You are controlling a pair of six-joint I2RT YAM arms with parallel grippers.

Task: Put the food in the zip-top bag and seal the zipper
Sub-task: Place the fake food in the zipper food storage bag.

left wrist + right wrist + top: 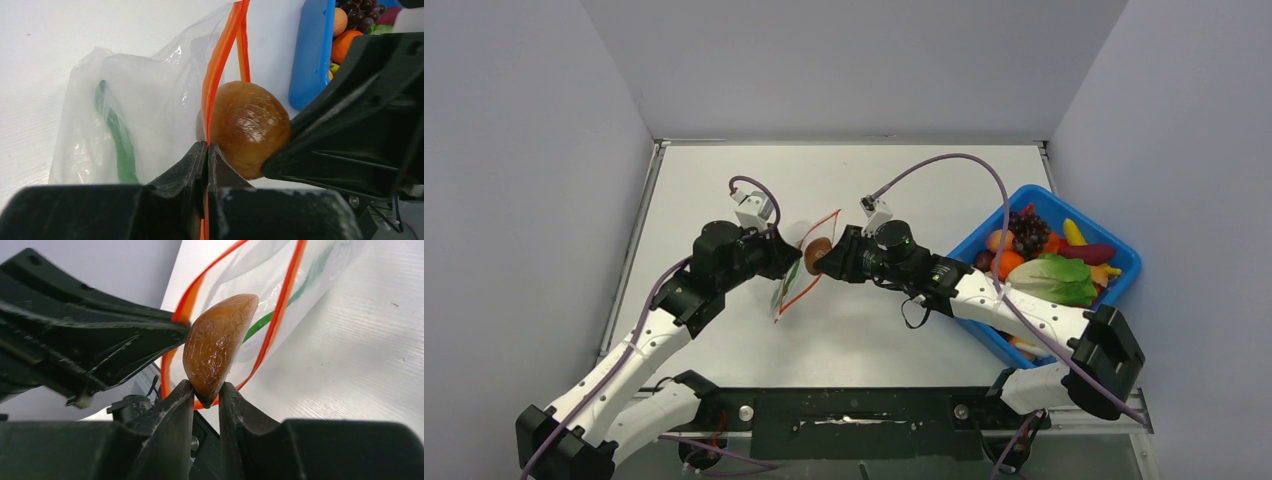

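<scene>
The clear zip-top bag (796, 275) hangs lifted off the table in the middle, its mouth gaping toward the right. My left gripper (207, 148) is shut on the orange-red zipper (216, 75) at one edge of the mouth. My right gripper (206, 390) is shut on a brown round piece of food (216, 342), holding it at the bag's open mouth (817, 254). Seen from the left wrist, the brown piece (249, 129) sits just beside the zipper strip. A green piece (117, 135) lies inside the bag. More food (1049, 262) fills the bin at right.
A blue plastic bin (1130, 250) stands at the right edge of the table, holding grapes (1028, 230), a lettuce leaf (1056, 279) and orange, yellow and red pieces. The right arm reaches from beside it toward the centre. Grey walls enclose the white table (854, 330).
</scene>
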